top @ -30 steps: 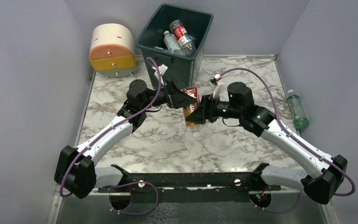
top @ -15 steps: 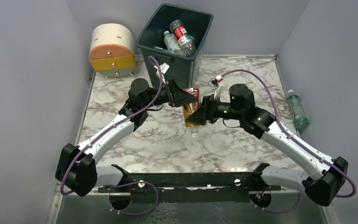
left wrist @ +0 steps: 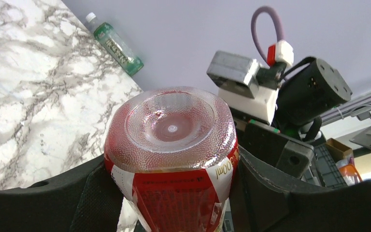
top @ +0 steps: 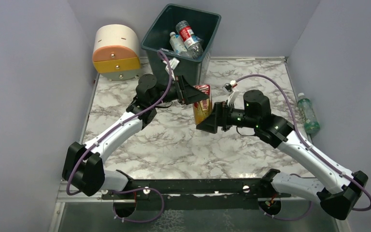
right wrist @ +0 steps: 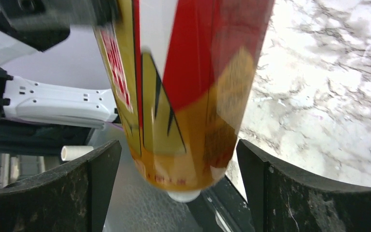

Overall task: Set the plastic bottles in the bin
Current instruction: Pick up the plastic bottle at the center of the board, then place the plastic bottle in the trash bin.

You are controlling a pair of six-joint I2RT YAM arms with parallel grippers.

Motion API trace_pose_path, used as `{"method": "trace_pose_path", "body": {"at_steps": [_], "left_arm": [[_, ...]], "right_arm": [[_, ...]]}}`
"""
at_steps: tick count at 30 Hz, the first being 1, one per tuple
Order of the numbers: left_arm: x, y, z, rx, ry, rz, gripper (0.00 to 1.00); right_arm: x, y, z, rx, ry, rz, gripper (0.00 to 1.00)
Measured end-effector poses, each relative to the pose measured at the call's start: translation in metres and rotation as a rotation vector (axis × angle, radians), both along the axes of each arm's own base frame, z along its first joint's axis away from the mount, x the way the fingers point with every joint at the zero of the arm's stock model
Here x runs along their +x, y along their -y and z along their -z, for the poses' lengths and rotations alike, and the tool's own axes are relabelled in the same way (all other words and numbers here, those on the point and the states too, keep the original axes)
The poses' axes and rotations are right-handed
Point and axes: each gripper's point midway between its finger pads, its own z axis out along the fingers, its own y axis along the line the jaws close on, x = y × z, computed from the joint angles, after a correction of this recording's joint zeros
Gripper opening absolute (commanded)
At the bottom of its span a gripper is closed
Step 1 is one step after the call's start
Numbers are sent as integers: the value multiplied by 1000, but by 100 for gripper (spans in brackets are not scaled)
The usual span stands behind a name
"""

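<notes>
An orange plastic bottle with a red label (top: 203, 110) hangs cap down above the marble table, just in front of the dark green bin (top: 188, 67). My left gripper (top: 199, 96) is shut on its upper end; in the left wrist view the bottle's base (left wrist: 171, 125) sits squeezed between both pads. My right gripper (top: 207, 123) stands open beside the bottle's lower end. Its fingers (right wrist: 96, 179) clear the bottle's body (right wrist: 188, 106) on both sides, with the white cap (right wrist: 183, 195) between them. Clear bottles (top: 188, 35) lie inside the bin. A green bottle (top: 308, 113) lies at the right wall.
A rounded cream, orange and yellow drawer unit (top: 116, 52) stands left of the bin at the back. Grey walls close in the table on three sides. The green bottle (left wrist: 116, 46) also shows in the left wrist view, beyond the table edge.
My left gripper has shut on the bottle and carried it up and back toward the bin. My right gripper has let go, opened wide and drawn slightly away.
</notes>
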Motion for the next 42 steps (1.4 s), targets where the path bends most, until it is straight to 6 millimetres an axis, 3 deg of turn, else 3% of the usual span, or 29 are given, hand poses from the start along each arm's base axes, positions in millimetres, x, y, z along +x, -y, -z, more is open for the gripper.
{"method": "trace_pose_path", "body": {"at_steps": [4,8,10,14,17,22,26,30,35,42], "left_arm": [[9,4,-11,-8,25,-4,43],[24,8,-25,-16,66,-15,43],[37,9,-37,-23,88,-25,43],[77,3,-71,-42,157,-75,43],[113,-11,-109,-69,238,-136,44],[175,-49,-177,-135,393,-273,44],[222,-77,-208,-190,476,-378,48],[262,-97,-204,-198,495,-470,50],[300,-120,-171,-141,476,-566,52],[320,-131,-135,-52,480,-609,79]], "right_arm": [[-8,19,-1,-39,0,51,99],[-20,42,-27,-32,55,105,99],[-25,51,-38,-21,81,120,99],[-33,62,-41,-20,90,139,99],[-36,64,-29,-35,70,141,99],[-39,65,6,-77,-5,144,99],[-41,65,30,-110,-60,139,99],[-42,64,35,-113,-75,140,99],[-40,62,35,-105,-74,140,99],[-37,58,37,-106,-84,138,99]]}}
